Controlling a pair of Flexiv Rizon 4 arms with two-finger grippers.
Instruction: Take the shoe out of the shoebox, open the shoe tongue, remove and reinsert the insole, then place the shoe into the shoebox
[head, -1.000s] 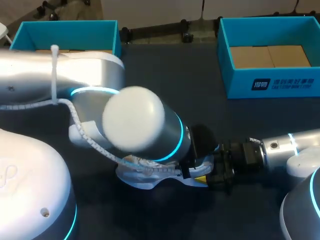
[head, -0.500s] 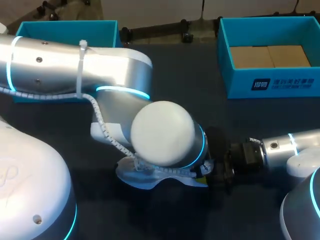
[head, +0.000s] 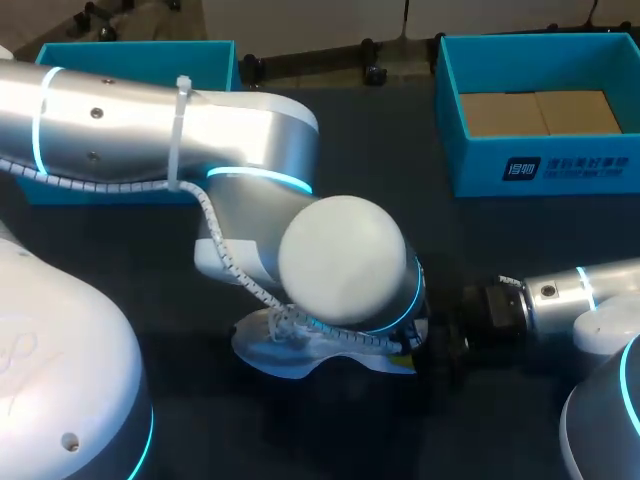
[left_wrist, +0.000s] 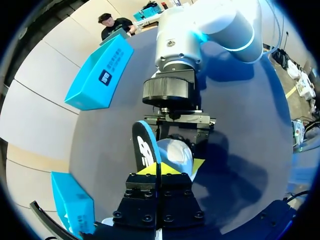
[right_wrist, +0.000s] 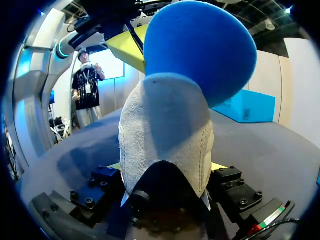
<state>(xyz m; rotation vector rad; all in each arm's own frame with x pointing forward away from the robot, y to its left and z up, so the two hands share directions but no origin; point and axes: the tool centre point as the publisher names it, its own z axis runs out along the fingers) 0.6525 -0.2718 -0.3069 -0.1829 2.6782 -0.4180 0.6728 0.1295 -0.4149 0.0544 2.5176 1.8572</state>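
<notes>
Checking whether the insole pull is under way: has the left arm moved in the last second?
Yes. The left arm has swung rightward, away from the left shoebox and toward the right shoebox, above the shoe.

The shoe (head: 285, 352) is pale grey-white with a suede heel; it rests upright on the dark bench (head: 380, 160), near the front middle, toe toward the left, largely hidden under an arm; its heel sits clamped between the fingers of the right end effector (right_wrist: 167, 170); the insole (right_wrist: 200, 50), blue on one face and black on the other, stands up out of the shoe's opening, beside the closed, empty left end effector (left_wrist: 157, 170); a teal shoebox (head: 540, 110), open, with a brown card floor, sits far right; a second teal box (head: 130, 60) sits far left.
</notes>
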